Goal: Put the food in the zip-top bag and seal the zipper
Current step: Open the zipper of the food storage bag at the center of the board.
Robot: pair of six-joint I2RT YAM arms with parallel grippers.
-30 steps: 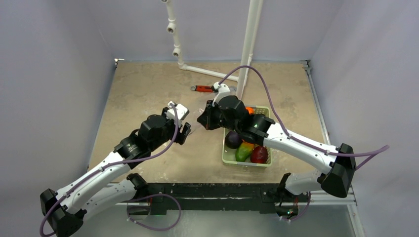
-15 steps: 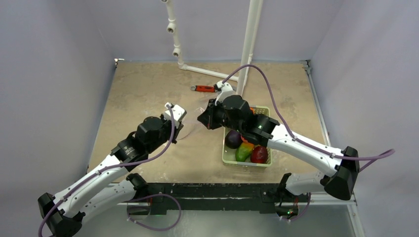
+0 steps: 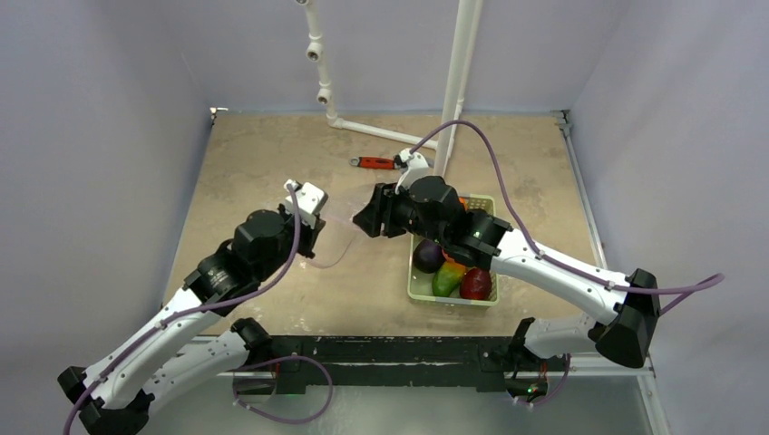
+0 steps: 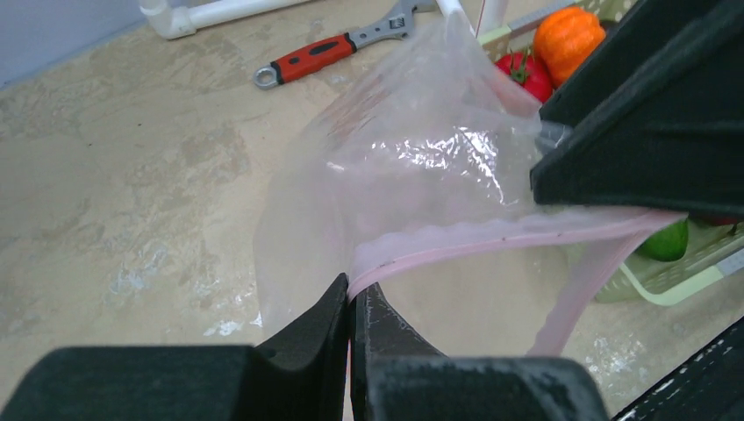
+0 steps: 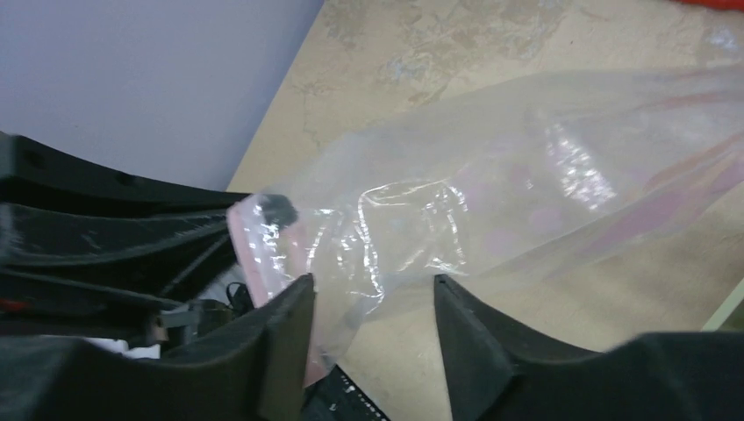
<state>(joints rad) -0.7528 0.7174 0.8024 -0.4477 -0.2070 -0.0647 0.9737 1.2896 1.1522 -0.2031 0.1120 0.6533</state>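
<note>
The clear zip-top bag (image 3: 341, 243) hangs stretched between my two grippers, left of the basket. In the left wrist view the bag (image 4: 421, 149) opens toward me, and my left gripper (image 4: 354, 289) is shut on its pale pink zipper (image 4: 491, 235). My right gripper (image 5: 373, 294) is open, with a loose fold of the bag (image 5: 526, 149) lying between its spread fingers. The food sits in the light green basket (image 3: 417, 290): a purple piece (image 3: 428, 256), a green one (image 3: 446, 279), a red one (image 3: 475, 285) and an orange one (image 4: 570, 31).
A red-handled wrench (image 3: 374, 163) lies behind the bag near the white pipe frame (image 3: 453, 91). The basket stands right of centre under my right arm. The walls close in on three sides.
My left gripper has shut on the pink zipper and lifted a little. My right gripper has opened and let go of the bag.
</note>
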